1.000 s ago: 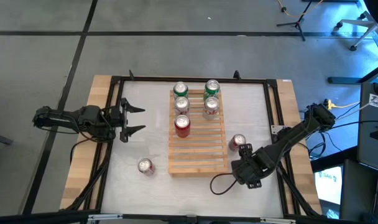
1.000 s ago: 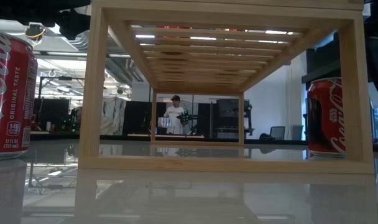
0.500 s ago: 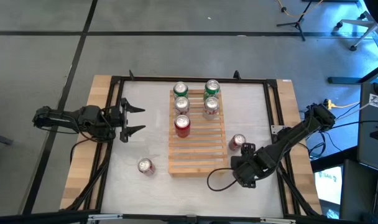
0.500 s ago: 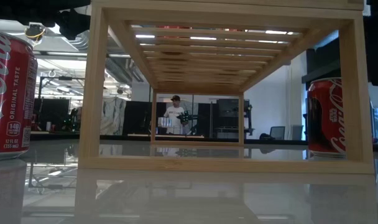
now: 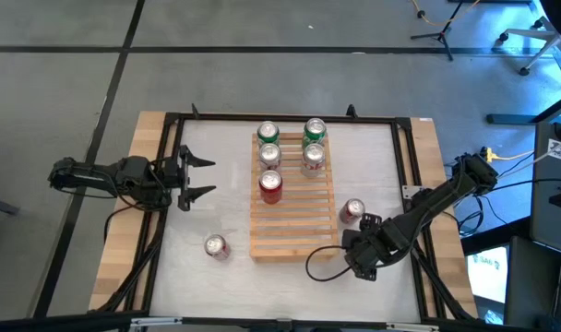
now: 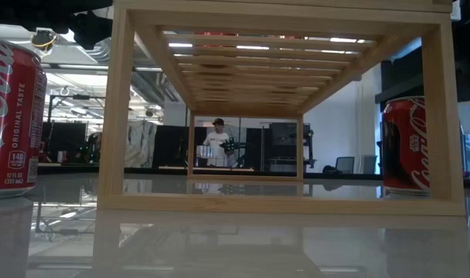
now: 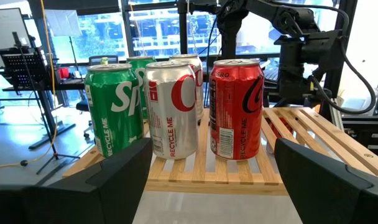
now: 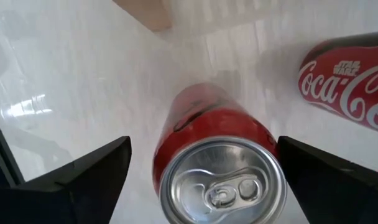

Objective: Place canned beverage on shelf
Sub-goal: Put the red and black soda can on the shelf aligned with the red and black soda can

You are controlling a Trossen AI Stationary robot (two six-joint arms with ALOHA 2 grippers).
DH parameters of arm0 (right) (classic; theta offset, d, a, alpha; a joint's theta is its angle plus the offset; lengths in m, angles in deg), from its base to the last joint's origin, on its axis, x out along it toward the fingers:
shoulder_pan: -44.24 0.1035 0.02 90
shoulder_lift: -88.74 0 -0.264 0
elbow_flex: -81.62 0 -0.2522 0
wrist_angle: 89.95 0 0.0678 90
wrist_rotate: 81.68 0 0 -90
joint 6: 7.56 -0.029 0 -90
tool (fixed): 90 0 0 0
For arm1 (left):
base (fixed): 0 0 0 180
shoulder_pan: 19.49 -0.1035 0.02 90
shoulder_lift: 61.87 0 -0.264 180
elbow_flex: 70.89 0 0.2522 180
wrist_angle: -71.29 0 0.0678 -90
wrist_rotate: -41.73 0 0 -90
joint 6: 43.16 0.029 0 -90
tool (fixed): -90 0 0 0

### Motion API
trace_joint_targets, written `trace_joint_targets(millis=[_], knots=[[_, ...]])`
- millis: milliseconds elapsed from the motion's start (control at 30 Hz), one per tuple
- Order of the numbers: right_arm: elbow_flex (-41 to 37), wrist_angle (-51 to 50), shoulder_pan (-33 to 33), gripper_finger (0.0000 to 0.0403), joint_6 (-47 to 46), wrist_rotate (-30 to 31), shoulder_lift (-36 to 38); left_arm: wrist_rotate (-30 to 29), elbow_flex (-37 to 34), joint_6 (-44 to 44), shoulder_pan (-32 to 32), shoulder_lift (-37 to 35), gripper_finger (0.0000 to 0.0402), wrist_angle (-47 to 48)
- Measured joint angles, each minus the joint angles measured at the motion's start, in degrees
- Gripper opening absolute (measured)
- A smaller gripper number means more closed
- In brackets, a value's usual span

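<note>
The shelf (image 5: 294, 198) of pale wooden slats stands mid-table and carries several upright cans, among them a green (image 7: 113, 109), a silver (image 7: 173, 106) and a red one (image 7: 237, 106). My right gripper (image 8: 201, 165) points straight down near the shelf's near right corner. It is open, with one finger on each side of an upright red can's top (image 8: 220, 183), and touches nothing. My own hand hides that can in the high view. A second red can (image 5: 352, 211) stands on its base close by. My left gripper (image 5: 202, 178) waits open at the table's left.
Another red can (image 5: 215, 245) stands on the table left of the shelf's near corner. The black frame rails (image 5: 405, 166) run along the table's sides. A cable loop (image 5: 317, 267) lies beside my right gripper. A person (image 6: 217, 143) stands far off in the room.
My right gripper has rolled about its own downward-pointing line above the red can, staying in place. The cable loop beside it has swung a little toward the table's left edge.
</note>
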State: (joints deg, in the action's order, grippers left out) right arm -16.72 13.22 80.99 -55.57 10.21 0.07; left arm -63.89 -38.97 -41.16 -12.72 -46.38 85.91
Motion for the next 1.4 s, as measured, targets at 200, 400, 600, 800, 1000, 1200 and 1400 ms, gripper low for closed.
trace_joint_targets(millis=[200,400,600,800,1000,1200,1400], knots=[[0.0,-0.11,0.0,0.0367,0.22,0.04,0.0,0.0,0.0,0.0,0.0,-0.01,0.033,0.01],[0.0,-0.09,-0.01,0.031,0.27,0.04,0.0,0.0,0.0,0.0,0.01,-0.02,0.033,0.0],[0.07,-0.24,-0.01,0.0277,0.31,-0.14,0.13,0.02,0.01,0.0,0.02,0.0,0.033,0.0],[0.44,-0.55,0.0,0.0287,0.68,-1.0,0.11,0.0,0.0,0.0,0.0,-0.02,0.033,0.02],[0.46,-0.63,0.0,0.0286,0.7,-0.88,0.09,0.0,0.02,0.0,0.0,0.0,0.033,0.02],[0.46,-0.63,0.0,0.0316,0.73,0.1,0.04,0.0,0.0,0.0,0.01,-0.01,0.033,0.01],[-0.3,0.5,0.0,0.033,0.75,0.22,0.07,0.01,0.0,0.0,0.0,-0.01,0.033,0.0]])
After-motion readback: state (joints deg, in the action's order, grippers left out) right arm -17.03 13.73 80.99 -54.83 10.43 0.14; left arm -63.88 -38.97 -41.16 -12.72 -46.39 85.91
